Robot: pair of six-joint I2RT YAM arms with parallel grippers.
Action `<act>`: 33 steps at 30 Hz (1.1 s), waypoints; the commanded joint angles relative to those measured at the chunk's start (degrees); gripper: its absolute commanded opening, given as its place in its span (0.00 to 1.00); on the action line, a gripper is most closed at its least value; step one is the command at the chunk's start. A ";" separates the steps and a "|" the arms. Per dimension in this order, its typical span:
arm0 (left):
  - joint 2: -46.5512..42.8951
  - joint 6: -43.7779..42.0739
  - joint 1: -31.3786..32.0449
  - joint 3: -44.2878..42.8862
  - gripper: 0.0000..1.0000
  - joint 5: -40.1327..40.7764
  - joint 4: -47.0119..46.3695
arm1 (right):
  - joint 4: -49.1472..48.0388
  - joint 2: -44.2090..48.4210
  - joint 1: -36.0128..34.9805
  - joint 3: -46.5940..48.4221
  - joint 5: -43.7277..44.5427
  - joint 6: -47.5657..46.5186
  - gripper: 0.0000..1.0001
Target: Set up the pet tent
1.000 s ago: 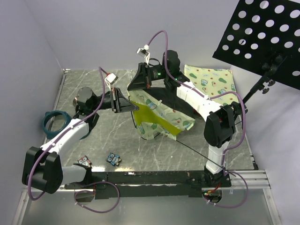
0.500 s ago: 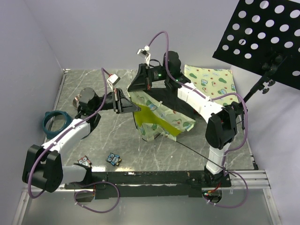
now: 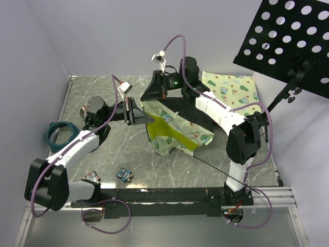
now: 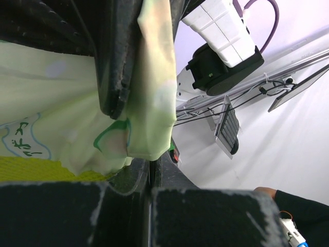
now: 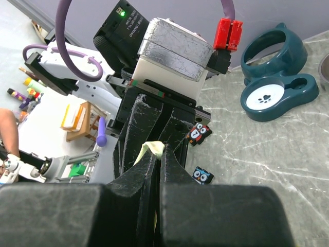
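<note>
The pet tent (image 3: 177,131) lies partly collapsed near the middle of the marbled surface (image 3: 113,149). Its cream avocado-print fabric is crumpled, a lime-yellow panel faces the near edge, and a sliver of black base shows along its left side.

Both arms meet at the tent's upper-left corner. The left fingers (image 3: 144,116) reach in from the tent's left and are closed on a fold of cream fabric. In the left wrist view that fold hangs down into the seam between the two pads. The right fingers (image 3: 149,95) reach in level from the tent's right and are also closed on the fabric. In the right wrist view a small tip of pale cloth pokes out where the pads press together, directly facing the left arm's wrist. The two grips sit just beside each other on the same corner, which is lifted above the rest of the tent.

A flat avocado-print mat (image 3: 231,87) lies behind the tent to its right, partly under the right arm. A teal double pet bowl (image 3: 61,134) sits well to the tent's left, by the surface's edge, with a round metal dish (image 3: 85,110) just behind it. Two small owl-face blocks (image 3: 124,174) lie in front of the tent to its left, near the arm bases. A black perforated panel (image 3: 288,41) on a stand stands up beyond the tent's right side.
</note>
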State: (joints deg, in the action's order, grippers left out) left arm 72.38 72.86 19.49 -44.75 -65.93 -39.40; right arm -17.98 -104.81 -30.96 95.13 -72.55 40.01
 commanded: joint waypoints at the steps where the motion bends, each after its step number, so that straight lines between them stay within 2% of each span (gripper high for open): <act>1: 2.77 4.31 3.37 4.50 0.01 -10.88 15.49 | -15.59 8.05 1.60 2.87 13.32 2.09 0.00; 17: 3.03 3.52 2.93 3.71 0.01 -10.97 16.19 | -16.91 8.75 1.96 0.76 10.69 2.53 0.00; 33: 4.00 0.88 2.66 0.55 0.01 -10.97 18.74 | -17.62 12.44 0.81 -7.85 7.60 2.27 0.00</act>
State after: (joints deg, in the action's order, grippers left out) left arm 73.25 70.70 19.51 -46.02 -69.73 -34.68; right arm -24.43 -98.80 -30.15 85.67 -71.90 41.50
